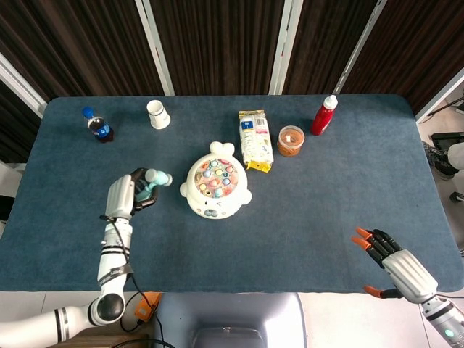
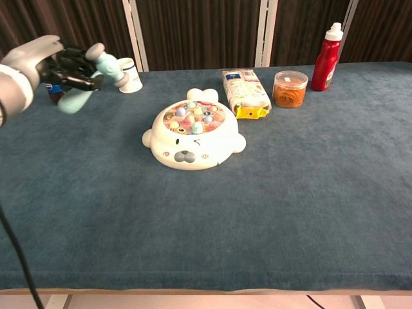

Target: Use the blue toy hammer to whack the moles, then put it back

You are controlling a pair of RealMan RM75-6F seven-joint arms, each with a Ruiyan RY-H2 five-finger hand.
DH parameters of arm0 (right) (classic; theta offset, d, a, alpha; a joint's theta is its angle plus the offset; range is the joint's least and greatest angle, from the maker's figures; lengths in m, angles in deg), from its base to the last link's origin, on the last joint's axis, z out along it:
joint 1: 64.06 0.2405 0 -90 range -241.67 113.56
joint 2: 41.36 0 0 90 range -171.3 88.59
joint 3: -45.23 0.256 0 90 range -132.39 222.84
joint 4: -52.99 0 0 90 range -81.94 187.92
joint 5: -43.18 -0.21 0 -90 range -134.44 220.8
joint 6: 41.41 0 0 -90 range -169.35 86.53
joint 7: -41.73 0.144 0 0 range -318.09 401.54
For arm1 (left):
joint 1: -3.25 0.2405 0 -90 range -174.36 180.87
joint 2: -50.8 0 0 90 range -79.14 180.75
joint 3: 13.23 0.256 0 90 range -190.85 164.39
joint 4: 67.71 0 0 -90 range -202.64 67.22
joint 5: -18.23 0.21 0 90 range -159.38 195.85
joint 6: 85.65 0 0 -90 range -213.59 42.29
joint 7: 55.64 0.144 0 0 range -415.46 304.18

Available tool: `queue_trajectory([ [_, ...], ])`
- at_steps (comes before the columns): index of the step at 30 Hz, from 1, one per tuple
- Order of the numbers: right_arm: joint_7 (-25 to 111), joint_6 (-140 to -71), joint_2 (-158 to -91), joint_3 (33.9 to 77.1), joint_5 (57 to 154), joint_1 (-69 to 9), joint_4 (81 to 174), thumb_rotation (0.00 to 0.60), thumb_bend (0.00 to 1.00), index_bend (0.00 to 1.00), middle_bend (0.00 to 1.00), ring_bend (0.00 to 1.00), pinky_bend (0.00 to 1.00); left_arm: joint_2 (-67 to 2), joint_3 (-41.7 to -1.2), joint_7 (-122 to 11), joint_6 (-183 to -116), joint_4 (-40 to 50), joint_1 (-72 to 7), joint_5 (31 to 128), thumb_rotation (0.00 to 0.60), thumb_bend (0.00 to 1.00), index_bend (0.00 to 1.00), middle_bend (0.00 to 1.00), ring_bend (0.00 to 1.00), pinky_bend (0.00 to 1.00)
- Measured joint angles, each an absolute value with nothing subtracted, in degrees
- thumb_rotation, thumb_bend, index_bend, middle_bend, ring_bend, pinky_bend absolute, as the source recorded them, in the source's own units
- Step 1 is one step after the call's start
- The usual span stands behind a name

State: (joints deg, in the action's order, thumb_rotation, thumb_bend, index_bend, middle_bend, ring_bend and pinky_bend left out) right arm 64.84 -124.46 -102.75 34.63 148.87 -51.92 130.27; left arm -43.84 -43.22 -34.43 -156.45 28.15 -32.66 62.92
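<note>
Right hand: right hand (image 1: pixel 395 257) at the lower right of the head view, nearest the camera, fingers spread, holding nothing.
Hammer: blue toy hammer (image 2: pixel 96 71) is held above the table, left of the mole game (image 2: pixel 193 135).
Left hand: left hand (image 2: pixel 45 64) is clenched round the hammer's handle.
Risk: a loose hold could let the hammer twist; a wide swing might hit the white cup (image 2: pixel 129 76) or cola bottle (image 1: pixel 96 125).
Surface: blue cloth table (image 2: pixel 290 193).
Room: dark slatted panels (image 1: pixel 217 43) behind.
</note>
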Motion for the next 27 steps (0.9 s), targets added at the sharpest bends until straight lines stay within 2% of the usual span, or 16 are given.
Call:
queue_trajectory([
  [7,69.58,-125.11,-102.07,34.43,149.11,-51.41,128.86,0.600,0.09,0.00,0.00,0.00,0.03,-51.62,-47.51,-24.77,-156.29,18.70,-45.58,53.60,0.600,0.89,0.73,0.94,0.82,0.93],
  [16,76.61,-127.44,-101.51,33.90,150.08,-51.07,125.18,0.600,0.09,0.00,0.00,0.00,0.03,-59.96,-50.68,-19.00,-154.56,3.72,-57.54,46.18,0.600,0.90,0.73,0.94,0.82,0.93],
  [23,78.55,-129.76,-101.54,33.44,150.75,-51.63,123.23,0.600,0.09,0.00,0.00,0.00,0.03,-62.94,-50.74,-13.91,-153.67,-1.60,-61.88,42.29,0.600,0.90,0.73,0.94,0.82,0.93],
  [27,79.05,-130.62,-101.64,33.37,150.60,-52.16,122.47,0.600,0.09,0.00,0.00,0.00,0.03,-63.69,-49.40,-11.32,-154.32,-2.63,-62.81,41.61,0.600,0.90,0.73,0.94,0.82,0.93],
])
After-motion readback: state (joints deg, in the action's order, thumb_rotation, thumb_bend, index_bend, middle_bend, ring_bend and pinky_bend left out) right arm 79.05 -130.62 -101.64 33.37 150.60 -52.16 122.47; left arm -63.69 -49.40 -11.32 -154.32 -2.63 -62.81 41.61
